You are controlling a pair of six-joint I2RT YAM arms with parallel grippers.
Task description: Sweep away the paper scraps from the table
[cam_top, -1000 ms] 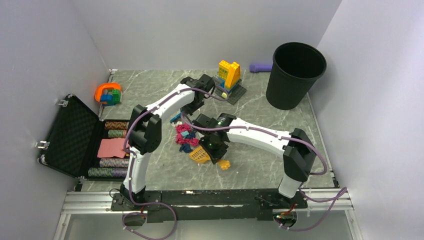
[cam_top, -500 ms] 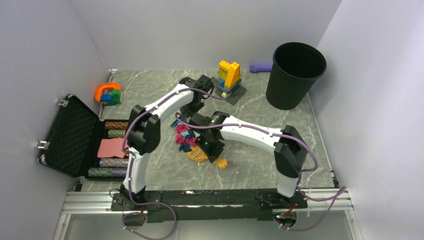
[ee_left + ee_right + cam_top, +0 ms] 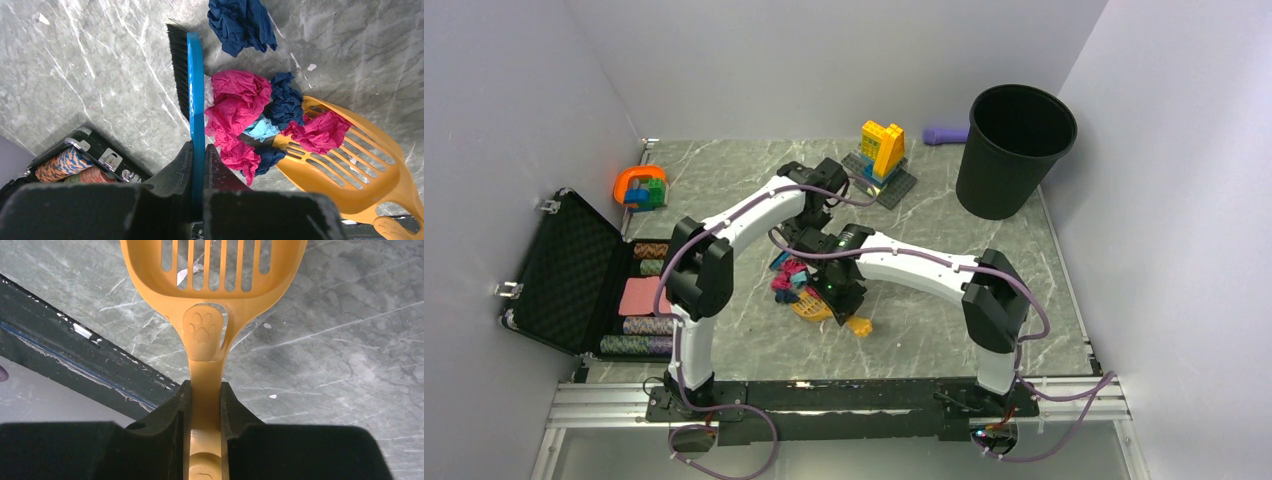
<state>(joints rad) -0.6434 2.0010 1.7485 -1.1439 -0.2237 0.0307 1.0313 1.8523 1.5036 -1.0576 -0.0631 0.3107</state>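
The paper scraps (image 3: pixel 239 102) are magenta, dark blue and teal wads bunched at the mouth of an orange slotted scoop (image 3: pixel 350 170); one magenta wad lies on the scoop, and one dark blue wad (image 3: pixel 242 22) lies apart. In the top view the pile (image 3: pixel 791 279) sits mid-table. My left gripper (image 3: pixel 199 150) is shut on a small blue hand brush (image 3: pixel 195 85) whose black bristles face away from the pile. My right gripper (image 3: pixel 204 390) is shut on the scoop's handle (image 3: pixel 204 347). The table (image 3: pixel 944 230) is dark grey marble.
An open black case (image 3: pixel 564 270) with patterned rolls lies at the left. A black bin (image 3: pixel 1014 150) stands at the back right. A yellow-blue brick build (image 3: pixel 882 155) and an orange-blue toy (image 3: pixel 641 187) stand at the back. The table's front rail (image 3: pixel 75 355) is near the scoop.
The right arm has slid the scoop only slightly leftward at the pile. The left arm has brought the brush in against the scraps, bunching them onto the scoop's mouth.
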